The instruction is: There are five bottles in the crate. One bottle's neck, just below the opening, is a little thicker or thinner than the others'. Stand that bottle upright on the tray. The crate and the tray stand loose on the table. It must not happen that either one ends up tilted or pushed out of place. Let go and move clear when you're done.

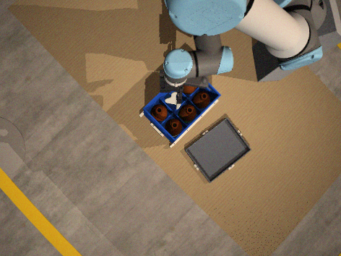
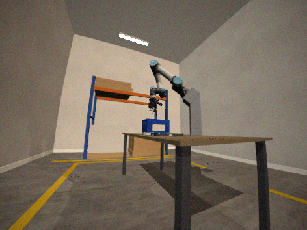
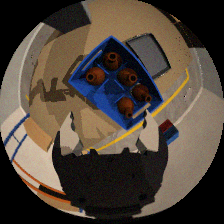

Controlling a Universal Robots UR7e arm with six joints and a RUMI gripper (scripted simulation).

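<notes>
A blue crate (image 1: 178, 110) stands on the wooden table and holds several brown bottles, among them one at its left (image 1: 159, 112), one at the front (image 1: 174, 126) and one at the right (image 1: 201, 98); one is partly hidden under the arm. The crate also shows in the wrist view (image 3: 116, 85) and from the side (image 2: 155, 125). The necks are too small to compare. The dark grey tray (image 1: 217, 149) lies empty beside the crate, also in the wrist view (image 3: 148, 54). My gripper (image 1: 174, 97) (image 2: 153, 111) hangs open and empty well above the crate, fingers pointing down (image 3: 109, 131).
The arm's elbow and upper links (image 1: 231, 22) hang over the table's far side. The table edge runs diagonally to the left of the crate. A blue and orange rack (image 2: 125, 94) with a cardboard box stands against the back wall.
</notes>
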